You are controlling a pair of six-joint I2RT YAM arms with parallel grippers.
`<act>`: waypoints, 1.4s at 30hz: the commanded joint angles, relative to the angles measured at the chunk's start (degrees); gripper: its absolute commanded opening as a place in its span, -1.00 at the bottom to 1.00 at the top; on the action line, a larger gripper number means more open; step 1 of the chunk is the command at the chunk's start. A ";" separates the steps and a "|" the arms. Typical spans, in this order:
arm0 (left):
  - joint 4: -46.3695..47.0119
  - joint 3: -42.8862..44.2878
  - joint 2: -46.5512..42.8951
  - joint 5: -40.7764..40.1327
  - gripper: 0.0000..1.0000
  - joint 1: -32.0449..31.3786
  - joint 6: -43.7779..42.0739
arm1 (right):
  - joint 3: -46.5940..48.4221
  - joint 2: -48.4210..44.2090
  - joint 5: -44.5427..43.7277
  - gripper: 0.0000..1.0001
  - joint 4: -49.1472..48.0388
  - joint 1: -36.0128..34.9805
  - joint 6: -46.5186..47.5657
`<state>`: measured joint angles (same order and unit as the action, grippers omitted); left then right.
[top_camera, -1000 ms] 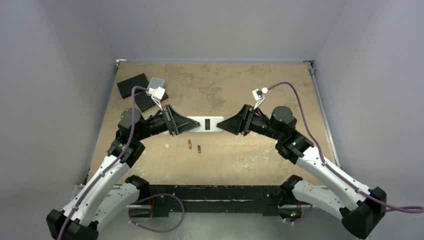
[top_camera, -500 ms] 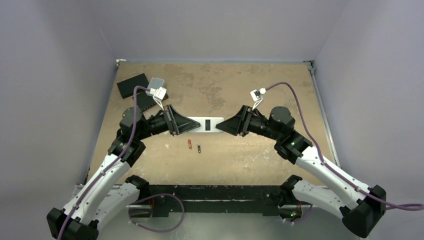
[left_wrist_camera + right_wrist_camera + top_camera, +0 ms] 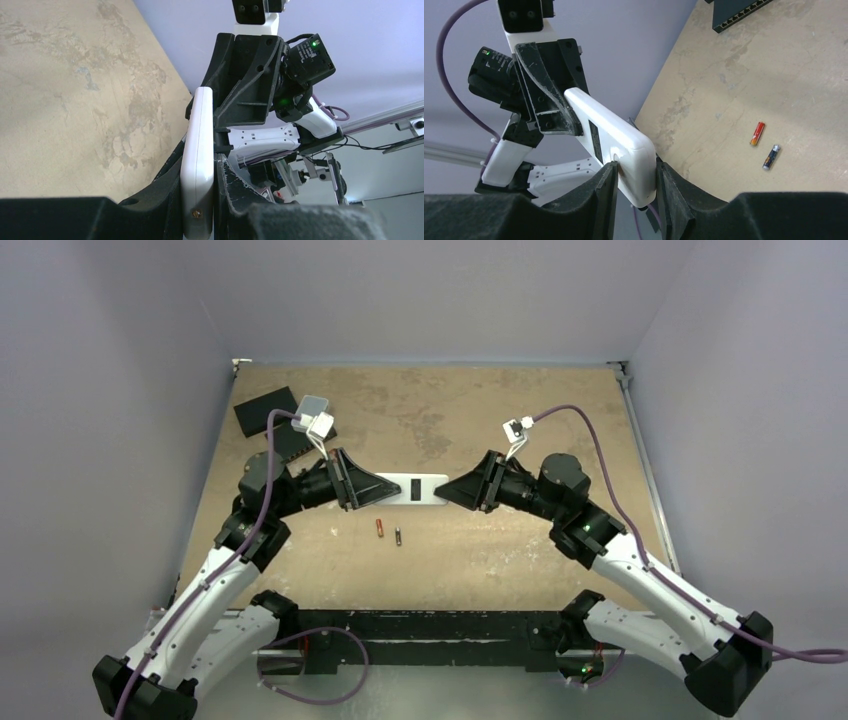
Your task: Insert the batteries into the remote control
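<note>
Pinching the remote control (image 3: 412, 489) at opposite ends, left tool (image 3: 388, 490) and right tool (image 3: 438, 491), batteries (image 3: 380, 528) loose on table (image 3: 480, 420)

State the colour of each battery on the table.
Reddish-orange battery, dark battery; right wrist view best.

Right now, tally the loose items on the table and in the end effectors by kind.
Batteries: 2
Remote control: 1
Black slabs: 2
Grey box: 1
Total: 6
</note>
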<state>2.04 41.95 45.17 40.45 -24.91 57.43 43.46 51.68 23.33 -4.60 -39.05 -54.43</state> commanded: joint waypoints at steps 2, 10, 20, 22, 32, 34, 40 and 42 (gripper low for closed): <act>-1.25 1.82 0.54 0.06 -1.00 -0.15 -2.32 | 0.57 -1.91 -0.89 -0.34 -3.20 -0.26 -0.32; -1.61 1.98 0.17 -0.60 -1.00 -0.14 -2.37 | 0.49 -3.25 -2.19 -0.77 -0.87 -0.32 0.76; -1.91 2.08 -0.17 -1.81 -1.00 -0.14 -2.32 | -0.61 -6.72 -4.71 -0.82 3.07 -0.25 2.25; -1.96 2.08 -0.08 -2.01 -1.00 -0.14 -2.31 | -0.89 -7.38 -4.95 -0.82 3.48 -0.26 2.39; -6.01 3.20 0.43 -4.24 -1.00 -0.14 -4.63 | -0.79 -9.73 -6.64 -0.83 7.09 -0.26 3.66; -6.93 3.62 0.52 -4.98 -1.00 -0.14 -5.20 | -0.83 -10.23 -7.03 -0.83 7.84 -0.27 3.87; -7.35 4.02 1.29 -6.02 -1.00 -0.14 -5.92 | -1.01 -11.36 -7.67 -0.83 9.11 -0.24 4.29; -7.11 4.17 1.56 -6.15 -1.00 -0.14 -5.83 | -1.01 -11.54 -7.77 -0.83 9.41 -0.28 4.41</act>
<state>-3.22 44.51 46.04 38.89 -25.85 54.41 42.02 41.80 18.15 3.90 -39.46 -51.96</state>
